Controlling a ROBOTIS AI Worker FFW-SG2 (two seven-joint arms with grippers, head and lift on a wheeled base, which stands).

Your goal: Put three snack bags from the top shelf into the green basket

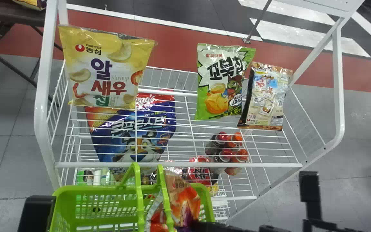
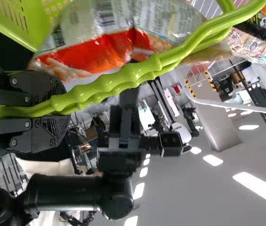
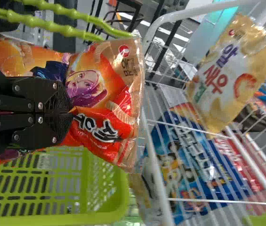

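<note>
Evidently, an orange bag (image 1: 182, 198) is held over the green basket (image 1: 92, 190) by the right gripper (image 1: 201, 226)
The basket's handles (image 1: 137, 190) are clasped by the left gripper (image 2: 55, 111); beyond, on the top shelf (image 1: 89, 165), a yellow bag (image 1: 105, 72) is seen left of a green bag (image 1: 221, 83) and a brown bag (image 1: 266, 96)

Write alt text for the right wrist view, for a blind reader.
The right gripper pinches a red-orange snack bag in its jaws, above the green basket. Beyond, a yellow snack bag sits on the white wire rack, with a blue bag lower down.
</note>
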